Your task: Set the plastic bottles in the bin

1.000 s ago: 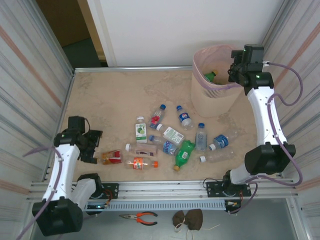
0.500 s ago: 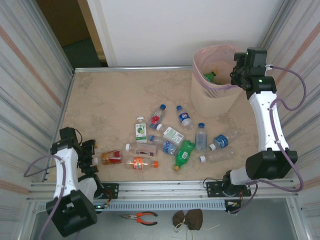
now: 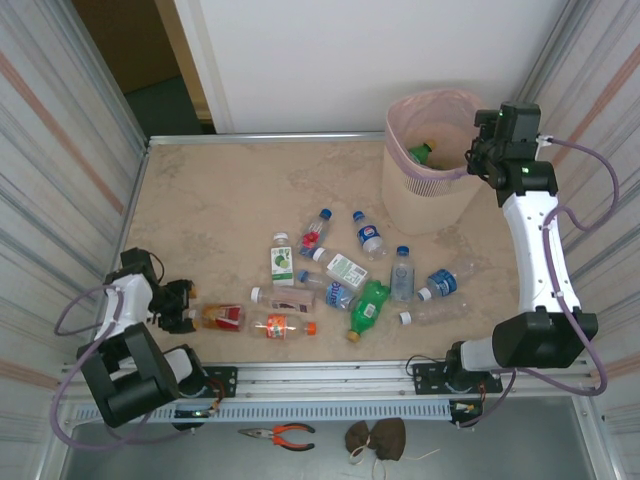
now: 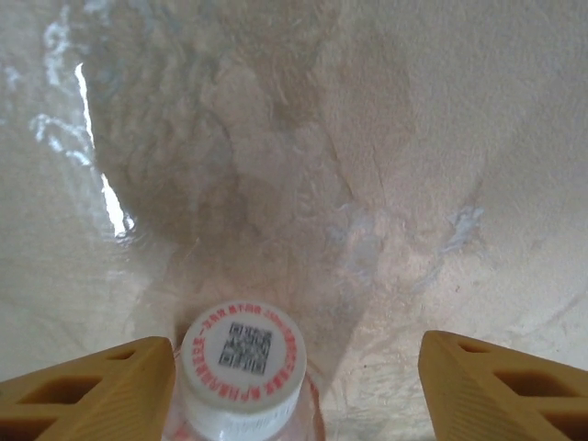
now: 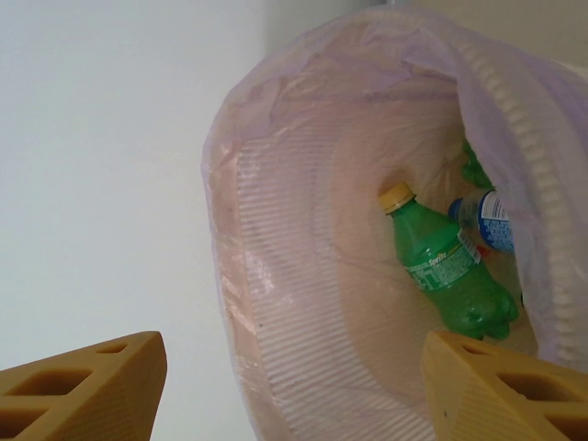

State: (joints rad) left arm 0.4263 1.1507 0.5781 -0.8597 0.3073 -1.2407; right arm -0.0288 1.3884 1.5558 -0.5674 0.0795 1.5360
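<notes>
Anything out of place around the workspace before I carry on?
Off the table, orange-handled pliers and a crumpled brown bundle lie below the near rail. The bin stands upright. The bottles lie scattered, with no spill visible.

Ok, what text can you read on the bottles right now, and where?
"Sprite", slightly blurred: label of the green bottle in the bin.
Red lettering around a QR code on the white cap: too blurred to read.
Blue-labelled bottle beside the green one: unreadable.
Bottles on the table, top view: labels too small.
</notes>
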